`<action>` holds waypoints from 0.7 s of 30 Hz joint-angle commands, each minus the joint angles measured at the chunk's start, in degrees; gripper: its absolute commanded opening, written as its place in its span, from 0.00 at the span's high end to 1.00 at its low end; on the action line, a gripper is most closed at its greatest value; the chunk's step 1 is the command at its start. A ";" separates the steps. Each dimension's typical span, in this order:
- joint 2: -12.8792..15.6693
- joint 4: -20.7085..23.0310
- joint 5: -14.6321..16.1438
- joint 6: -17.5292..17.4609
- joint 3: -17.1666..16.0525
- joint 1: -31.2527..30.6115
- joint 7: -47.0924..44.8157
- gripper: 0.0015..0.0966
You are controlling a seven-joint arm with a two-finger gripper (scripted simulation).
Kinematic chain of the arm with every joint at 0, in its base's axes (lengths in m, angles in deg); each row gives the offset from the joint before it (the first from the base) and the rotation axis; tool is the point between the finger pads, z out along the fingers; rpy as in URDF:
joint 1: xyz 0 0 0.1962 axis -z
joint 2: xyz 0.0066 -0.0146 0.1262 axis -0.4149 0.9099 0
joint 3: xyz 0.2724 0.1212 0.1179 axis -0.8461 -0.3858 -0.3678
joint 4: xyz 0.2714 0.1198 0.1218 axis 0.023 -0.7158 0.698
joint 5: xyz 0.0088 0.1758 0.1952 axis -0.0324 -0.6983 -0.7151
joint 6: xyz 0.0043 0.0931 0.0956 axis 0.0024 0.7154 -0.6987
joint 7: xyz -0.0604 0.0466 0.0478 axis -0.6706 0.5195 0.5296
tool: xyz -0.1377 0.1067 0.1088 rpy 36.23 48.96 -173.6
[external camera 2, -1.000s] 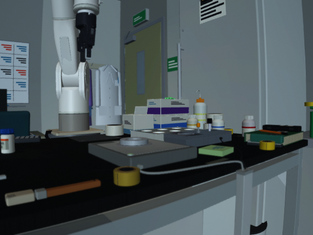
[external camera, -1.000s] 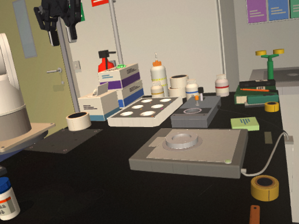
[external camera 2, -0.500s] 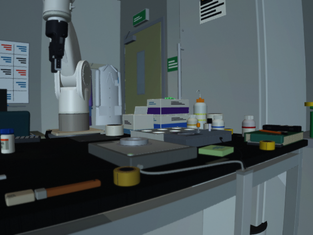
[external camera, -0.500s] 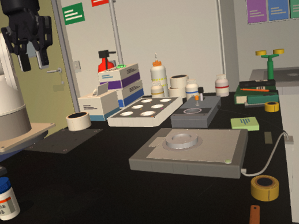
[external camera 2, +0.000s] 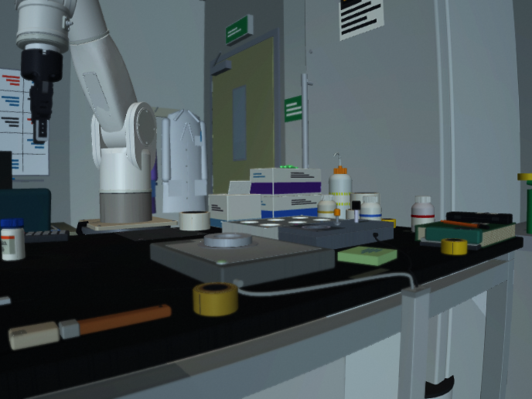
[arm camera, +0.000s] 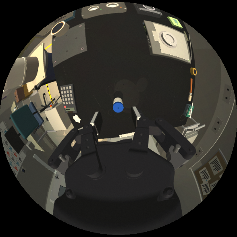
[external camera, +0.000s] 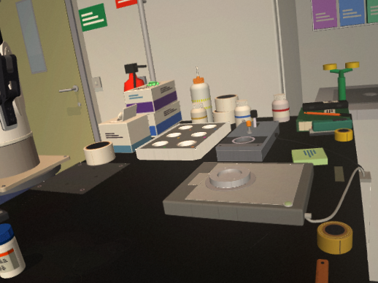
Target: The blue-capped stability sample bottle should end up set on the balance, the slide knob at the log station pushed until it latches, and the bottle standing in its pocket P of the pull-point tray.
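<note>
The blue-capped sample bottle stands upright on the black bench near its left front corner, white with an orange-striped label. My gripper hangs high above the bottle, pointing down, open and empty. The grey balance sits at mid-bench with a round raised pan. Behind it is the dark log station with its orange-topped slide knob. The white pull-point tray with several round pockets lies left of the station.
Stacked boxes and several bottles line the back of the bench. Tape rolls, a green notepad, an orange-handled tool and the balance cable lie around. A keypad lies left of the bottle.
</note>
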 commanded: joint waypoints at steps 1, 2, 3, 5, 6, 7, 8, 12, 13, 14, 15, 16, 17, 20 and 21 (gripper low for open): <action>0.23 0.26 0.13 -0.01 0.04 0.28 -0.32 0.38; 0.54 0.53 0.29 -0.03 0.12 0.61 -0.68 0.38; 0.85 0.79 0.43 -0.04 0.19 0.93 -1.02 0.38; 1.40 1.28 0.69 -0.05 0.32 1.50 -1.65 0.38; 1.65 1.51 0.80 -0.05 0.38 1.75 -1.93 0.38; 1.88 1.72 0.91 -0.05 0.43 1.99 -2.19 0.38; 2.10 1.93 1.00 -0.05 0.47 2.20 -2.43 0.38; 2.77 2.57 1.29 -0.01 0.61 2.87 -3.18 0.38; 2.89 2.69 1.34 -0.01 0.64 2.99 -3.32 0.38; 3.00 2.80 1.38 0.00 0.66 3.09 -3.44 0.38; 3.09 2.89 1.42 0.01 0.68 3.18 -3.54 0.38; 3.17 2.96 1.45 0.01 0.69 3.25 -3.62 0.38; 3.23 3.02 1.48 0.02 0.70 3.31 -3.69 0.38; 3.33 3.13 1.52 0.03 0.72 3.42 -3.81 0.38; 3.35 3.15 1.53 0.03 0.73 3.43 -3.83 0.38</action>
